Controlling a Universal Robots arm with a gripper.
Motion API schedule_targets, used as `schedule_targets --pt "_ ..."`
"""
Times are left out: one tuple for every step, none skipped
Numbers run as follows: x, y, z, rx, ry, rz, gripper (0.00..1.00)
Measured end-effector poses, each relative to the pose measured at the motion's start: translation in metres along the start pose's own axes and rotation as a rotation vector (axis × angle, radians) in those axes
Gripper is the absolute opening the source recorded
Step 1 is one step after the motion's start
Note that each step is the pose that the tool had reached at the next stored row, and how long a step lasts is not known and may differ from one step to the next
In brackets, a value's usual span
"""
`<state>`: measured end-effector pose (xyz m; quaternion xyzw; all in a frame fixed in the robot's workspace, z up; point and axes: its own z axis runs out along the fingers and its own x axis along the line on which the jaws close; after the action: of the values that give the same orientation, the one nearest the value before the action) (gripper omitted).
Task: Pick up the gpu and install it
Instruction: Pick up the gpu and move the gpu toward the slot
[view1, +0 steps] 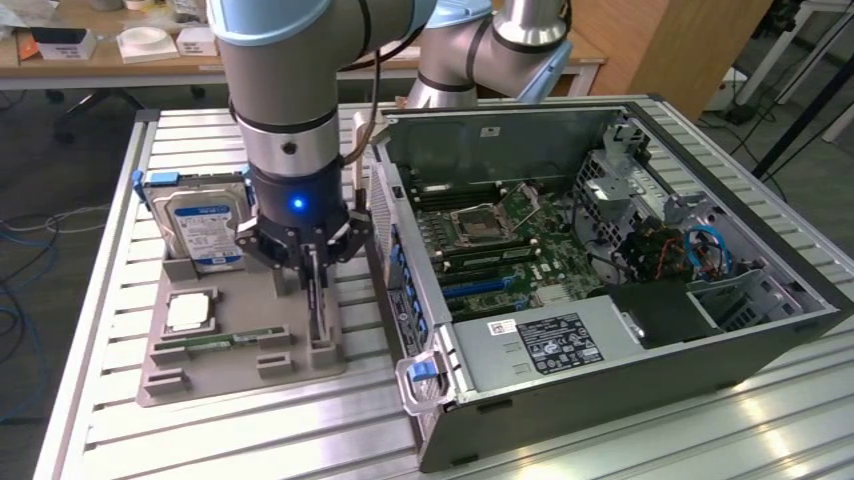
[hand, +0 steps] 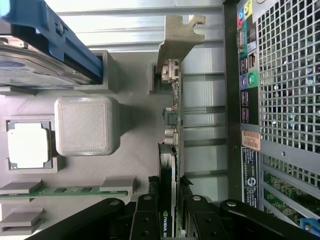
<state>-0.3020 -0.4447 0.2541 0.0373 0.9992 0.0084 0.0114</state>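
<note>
fingers (hand: 146, 220) clamped on the upright gpu (hand: 171, 120), edge-on in the gray holder (view1: 214, 375) beside the computer case (view1: 601, 410)

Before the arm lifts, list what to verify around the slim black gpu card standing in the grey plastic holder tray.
1. Gripper centred over the slim black gpu card: ok, one finger on each face.
2. Grip closed: ok, the fingers lie against the card.
3. Card seated in the grey plastic holder tray: ok, it stands on edge in its slot.
4. Silver hard drive with blue-white label clear of the gripper: ok, they are apart.
5. Open black computer case beside the tray, lid off: ok.
6. Free expansion slot inside the case: cannot tell.
</note>
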Motion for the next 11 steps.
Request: schedule_targets --pt "0.0 0.0 -0.0013 0.0 0.0001 0.0 0.26" --pt "0.0 0.0 -0.0027 0.0001 0.0 0.0 0.26" --pt "0.0 0.0001 -0.0041 0.0 0.0 0.0 0.26" --pt "0.0 0.0001 -0.0055 -0.0001 -0.0001 0.0 0.26" --pt "0.0 0.0001 -0.0069 0.0001 0.0 0.0 0.26" --pt "0.0 0.0001 -0.0083 0.0 -0.0001 0.0 0.26" --pt "0.0 0.0002 -0.0095 0.0001 -0.0001 0.0 0.26" --pt "0.0 0.0002 -0.0107 0.0 0.0 0.0 0.26" --pt "0.0 0.0002 -0.0119 0.0 0.0 0.0 0.26" --pt "0.0 0.0002 -0.0133 0.0 0.0 0.0 0.26" --pt "0.0 0.0002 -0.0145 0.0 0.0 0.0 0.26"
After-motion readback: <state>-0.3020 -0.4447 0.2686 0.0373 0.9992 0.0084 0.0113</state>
